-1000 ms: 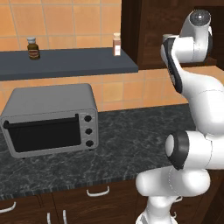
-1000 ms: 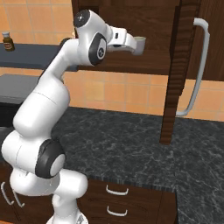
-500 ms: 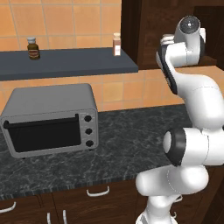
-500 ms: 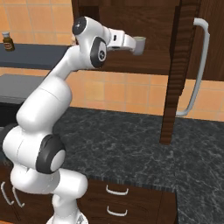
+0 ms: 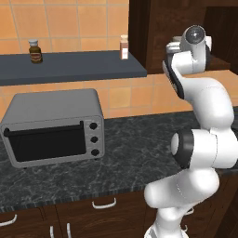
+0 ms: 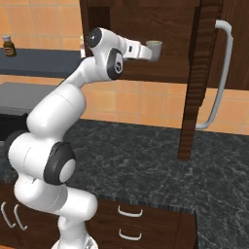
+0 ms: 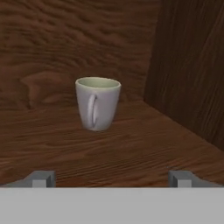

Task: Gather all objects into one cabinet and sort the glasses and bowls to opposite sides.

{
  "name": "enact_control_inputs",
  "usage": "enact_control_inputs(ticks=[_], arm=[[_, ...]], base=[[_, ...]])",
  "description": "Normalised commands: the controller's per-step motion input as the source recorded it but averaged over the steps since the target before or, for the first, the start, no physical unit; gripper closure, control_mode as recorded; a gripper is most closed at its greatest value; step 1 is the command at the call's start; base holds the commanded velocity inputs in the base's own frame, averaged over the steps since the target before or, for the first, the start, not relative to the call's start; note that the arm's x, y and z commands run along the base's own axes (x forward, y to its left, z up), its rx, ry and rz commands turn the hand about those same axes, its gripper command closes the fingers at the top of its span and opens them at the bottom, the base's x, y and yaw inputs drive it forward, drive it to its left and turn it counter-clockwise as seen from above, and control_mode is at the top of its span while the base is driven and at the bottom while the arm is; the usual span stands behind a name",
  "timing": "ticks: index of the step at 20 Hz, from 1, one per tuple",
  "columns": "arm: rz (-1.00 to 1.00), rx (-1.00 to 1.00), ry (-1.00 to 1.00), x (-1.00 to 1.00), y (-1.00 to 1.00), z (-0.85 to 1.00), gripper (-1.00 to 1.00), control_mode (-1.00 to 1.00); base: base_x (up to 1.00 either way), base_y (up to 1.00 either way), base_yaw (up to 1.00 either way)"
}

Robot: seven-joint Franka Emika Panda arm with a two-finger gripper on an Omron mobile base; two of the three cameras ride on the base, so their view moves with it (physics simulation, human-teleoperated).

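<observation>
A pale grey handled cup (image 7: pixel 97 103) stands upright on the wooden floor of the dark brown cabinet (image 7: pixel 131 148), its handle turned toward the hand. My gripper (image 7: pixel 111 179) is open in front of the cup, short of it, and its fingertips (image 7: pixel 41 178) stand wide apart with nothing between them. From the right base view the gripper (image 6: pixel 145 50) reaches into the cabinet, with the cup (image 6: pixel 155 47) right at its tip. The cabinet's side wall (image 7: pixel 192 74) rises close to the right of the cup.
The cabinet door (image 6: pixel 192 82) hangs open to the right of the arm, edge-on, with its long silver handle (image 6: pixel 221 73). A grey toaster oven (image 5: pixel 53 125) sits on the dark counter (image 6: pixel 146 160). Two spice jars (image 5: pixel 35 50) (image 5: pixel 123 46) stand on the shelf.
The arm's upper joints have swung a little and the hand has pushed slightly deeper into the cabinet toward the cup. The jaws have stayed open.
</observation>
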Motion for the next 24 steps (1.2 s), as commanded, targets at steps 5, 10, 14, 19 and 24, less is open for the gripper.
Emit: enact_control_inputs(ticks=[5,10,14,19,24], arm=[[0.0,0.04,0.0,0.56,0.0,0.0,-1.0,-1.0],[0.0,0.0,0.0,0.48,-0.02,0.0,-1.0,-1.0],[0.0,0.04,0.0,0.52,-0.12,-0.06,-1.0,-1.0],[0.0,0.02,0.0,0.35,-0.29,-0.11,-1.0,-1.0],[0.0,0.03,0.0,0.4,-0.2,-0.06,-1.0,-1.0]], base=[[0.0,0.0,0.0],[0.0,0.0,0.0],[0.0,0.0,0.0],[0.0,0.0,0.0],[0.0,0.0,0.0]])
